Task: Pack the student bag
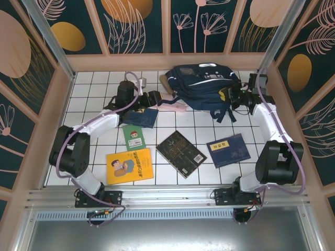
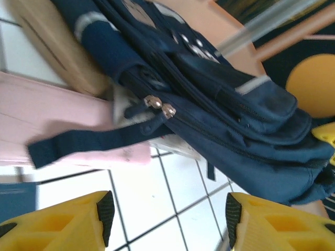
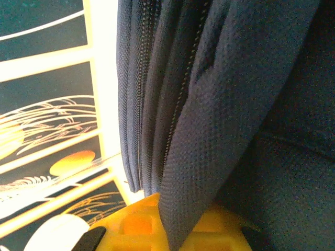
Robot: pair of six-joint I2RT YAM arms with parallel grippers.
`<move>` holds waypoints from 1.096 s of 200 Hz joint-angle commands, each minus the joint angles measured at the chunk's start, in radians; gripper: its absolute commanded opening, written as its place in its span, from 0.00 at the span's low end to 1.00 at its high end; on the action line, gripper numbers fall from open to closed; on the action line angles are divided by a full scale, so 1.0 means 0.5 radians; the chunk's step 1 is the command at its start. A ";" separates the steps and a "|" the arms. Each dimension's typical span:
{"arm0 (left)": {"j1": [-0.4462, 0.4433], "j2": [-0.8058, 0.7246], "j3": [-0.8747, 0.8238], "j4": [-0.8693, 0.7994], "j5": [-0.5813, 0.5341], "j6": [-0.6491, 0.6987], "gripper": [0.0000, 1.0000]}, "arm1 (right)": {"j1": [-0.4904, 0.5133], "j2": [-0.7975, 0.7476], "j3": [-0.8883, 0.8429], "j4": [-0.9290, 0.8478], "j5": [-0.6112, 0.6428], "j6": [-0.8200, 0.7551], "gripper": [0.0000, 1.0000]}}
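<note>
The slumped navy student bag (image 1: 201,86), white-striped with dark straps, has a fold pinched in the right gripper (image 3: 172,230), while the left gripper (image 2: 166,214) is spread and empty

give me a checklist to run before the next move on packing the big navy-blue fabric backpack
1. Right gripper holding the navy-blue fabric backpack: ok, shut on a fold of its fabric.
2. Left gripper free: ok, open, nothing between its fingers.
3. Two metal zipper pulls ahead of the left gripper: ok, sitting together.
4. Backpack unzipped enough to load: cannot tell.
5. Books packed: not ok, the yellow illustrated book and black rectangular book lie on the white tiled table.
</note>
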 commanded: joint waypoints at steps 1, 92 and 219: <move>-0.095 0.179 0.136 0.244 0.273 -0.045 0.66 | -0.080 -0.069 0.052 0.055 -0.351 -0.084 0.00; -0.112 0.686 0.120 1.300 0.571 -0.940 0.81 | -0.172 -0.091 -0.007 0.142 -0.610 -0.031 0.00; -0.111 1.011 0.256 1.618 0.502 -1.252 0.77 | -0.172 -0.140 -0.067 0.203 -0.660 0.025 0.00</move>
